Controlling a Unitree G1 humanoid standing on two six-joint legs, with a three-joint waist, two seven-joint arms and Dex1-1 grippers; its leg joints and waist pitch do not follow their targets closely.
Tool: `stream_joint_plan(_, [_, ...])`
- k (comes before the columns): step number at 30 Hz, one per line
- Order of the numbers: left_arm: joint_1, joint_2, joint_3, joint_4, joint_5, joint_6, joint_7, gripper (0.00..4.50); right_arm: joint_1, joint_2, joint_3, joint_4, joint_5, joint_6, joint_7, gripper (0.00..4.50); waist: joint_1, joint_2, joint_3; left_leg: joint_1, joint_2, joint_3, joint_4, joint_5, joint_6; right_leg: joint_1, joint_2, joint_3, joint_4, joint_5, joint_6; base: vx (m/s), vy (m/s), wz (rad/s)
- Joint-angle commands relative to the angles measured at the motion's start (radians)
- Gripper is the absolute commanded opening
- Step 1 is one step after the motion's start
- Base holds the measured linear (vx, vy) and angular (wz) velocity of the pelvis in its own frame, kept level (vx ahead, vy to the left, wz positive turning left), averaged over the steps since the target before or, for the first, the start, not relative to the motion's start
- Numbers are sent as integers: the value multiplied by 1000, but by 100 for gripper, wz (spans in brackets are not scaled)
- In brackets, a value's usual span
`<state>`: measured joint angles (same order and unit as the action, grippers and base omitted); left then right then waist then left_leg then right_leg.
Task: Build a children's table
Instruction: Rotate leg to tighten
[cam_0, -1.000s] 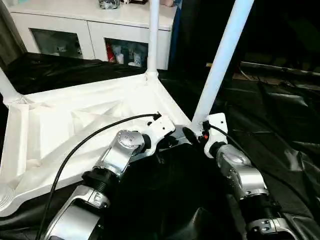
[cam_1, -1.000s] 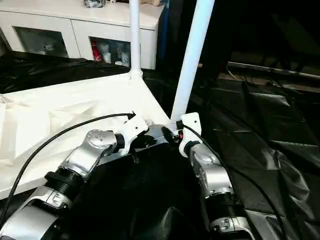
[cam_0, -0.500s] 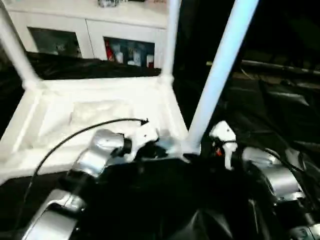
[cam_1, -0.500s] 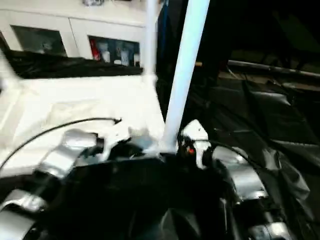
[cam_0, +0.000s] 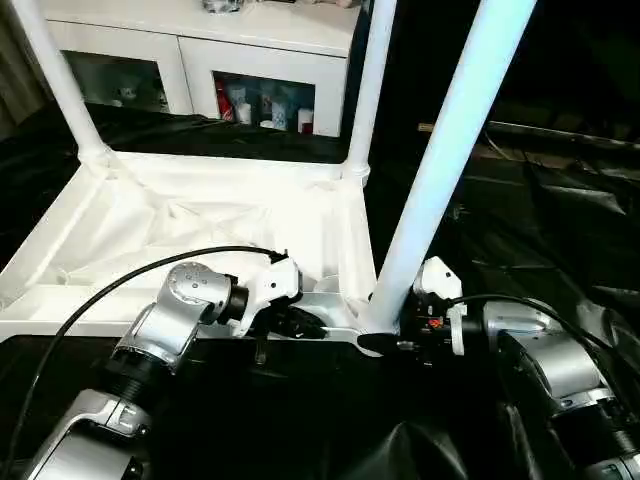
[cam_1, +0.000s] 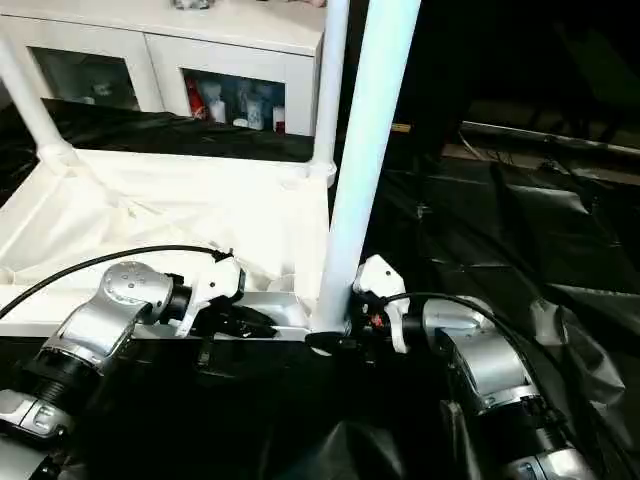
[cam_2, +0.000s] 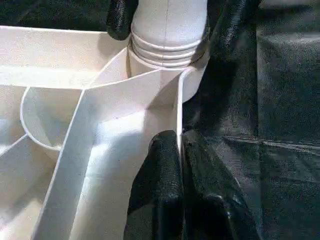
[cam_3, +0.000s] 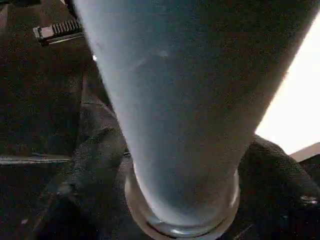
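My left gripper (cam_2: 179, 150) pinches the tabletop (cam_0: 200, 215) rim while my right gripper (cam_0: 385, 340) clasps the near leg (cam_0: 440, 170); next, seat it fully.

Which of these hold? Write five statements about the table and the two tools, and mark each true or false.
1. The tabletop lies with its ribbed underside facing up. True.
2. The left tool is open and hangs clear of the tabletop. False: it is shut on the tabletop's thin rim wall, close to the corner socket.
3. The right tool grips the near leg at its base. True.
4. The near leg lies flat on the black sheet. False: it rises from the tabletop's corner socket, leaning a little.
5. A white cabinet with glass doors stands beyond the tabletop. True.
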<state>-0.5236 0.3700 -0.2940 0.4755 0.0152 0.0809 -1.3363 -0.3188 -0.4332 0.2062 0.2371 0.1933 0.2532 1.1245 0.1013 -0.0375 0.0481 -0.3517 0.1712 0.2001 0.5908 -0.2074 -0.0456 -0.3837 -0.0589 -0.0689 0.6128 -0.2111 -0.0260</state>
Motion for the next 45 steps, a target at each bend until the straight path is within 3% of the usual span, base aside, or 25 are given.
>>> stream_joint_plan(1, [14,-27,-26,-19,-55,-1,-34,0,-5,-1,18,-17,8,-5,13,324,1,-13,-48,7,78,-35,-71,-111,67,39,-112,65,-74,-186,-202,0,0,0])
stream_joint_plan(7, [16,-28,-23,-21,-52,-1,-34,0,2,-3,19,-21,6,-2,18,276,2,-11,-50,7,78,-34,-69,-94,74,40,-111,64,-70,-146,-211,0,0,0])
stream_joint_plan(14, [12,-54,-17,4,-19,-17,43,0,16,60,-18,5,16,-14,-78,265,2,-12,-49,7,78,-35,-69,-102,72,38,-112,64,-73,-167,-208,0,0,0])
stream_joint_plan(17, [-7,-88,-15,51,26,-11,150,0,12,121,-48,64,-2,-24,-198,264,-3,-13,-48,9,76,-38,-72,-134,42,38,-114,63,-82,-245,-191,0,0,0])
stream_joint_plan(23, [-71,-199,-7,150,96,65,400,0,-2,256,-93,136,-57,18,-496,264,-11,-14,-46,14,74,-41,-76,-166,14,33,-116,64,-92,-323,-162,0,0,0])
stream_joint_plan(25, [-112,-305,-11,214,130,108,552,0,-43,358,-135,210,-112,32,-747,264,-15,-9,-44,18,75,-40,-80,-176,-2,25,-112,66,-94,-324,-160,0,0,0])
stream_joint_plan(27, [-119,-331,-18,225,138,109,572,0,-53,379,-130,219,-115,21,-757,264,-13,-6,-47,20,75,-43,-79,-188,-13,30,-117,66,-95,-331,-159,0,0,0])
stream_joint_plan(31, [-125,-359,-30,231,142,104,575,0,-60,402,-102,202,-116,5,-730,264,-11,-7,-48,14,72,-39,-77,-170,22,33,-113,68,-92,-262,-158,0,0,0])
stream_joint_plan(32, [-126,-360,-31,233,143,100,573,0,-59,401,-91,196,-122,-4,-720,319,-10,-3,-50,13,72,-38,-75,-161,27,34,-114,69,-92,-248,-159,0,0,0])
stream_joint_plan(36, [-132,-351,-25,239,141,85,555,0,-63,406,-107,178,-101,11,-707,355,-11,-2,-49,10,74,-41,-79,-161,33,36,-114,66,-92,-255,-159,0,0,0])
stream_joint_plan(40, [-137,-320,-9,243,130,62,520,0,-79,369,-102,174,-100,2,-668,385,-13,-6,-48,11,74,-42,-81,-187,28,34,-114,67,-97,-298,-148,0,0,0])
stream_joint_plan(45, [-123,-255,-2,211,99,29,409,0,-63,269,-72,114,-80,-12,-468,393,-9,-10,-50,4,73,-40,-76,-143,54,40,-115,67,-91,-247,-150,0,0,0])
